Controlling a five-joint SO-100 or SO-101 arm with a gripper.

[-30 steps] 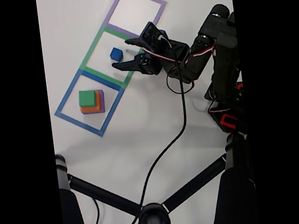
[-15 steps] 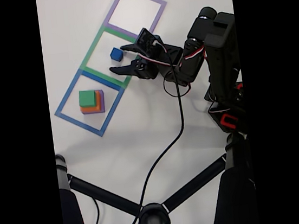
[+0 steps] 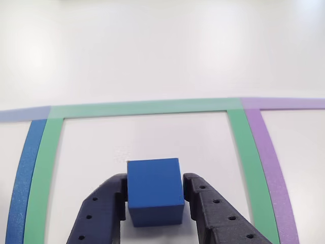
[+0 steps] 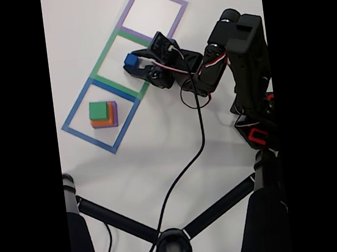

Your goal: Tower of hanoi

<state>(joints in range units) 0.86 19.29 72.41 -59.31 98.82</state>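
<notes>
While the white table [image 4: 176, 137] has much free surface around the tape squares, the stack of purple, salmon-orange and green foam blocks [image 4: 103, 114] sits inside the blue tape square [image 4: 75, 105], at the left in the fixed view. Inside the green tape square [image 3: 242, 147], clear of its edges, the black two-finger gripper [image 3: 155, 201] is clamped on the small blue foam cube [image 3: 155, 189].

Inside the green tape square [image 4: 116, 65], the blue cube [image 3: 155, 190] sits between the two fingers of the gripper [image 3: 155, 201], blocking the near side. Beyond the cube, the square's floor lies bare. Next to the green square, the stack of blocks [image 4: 103, 114] stands inside the blue tape square [image 4: 100, 114].
</notes>
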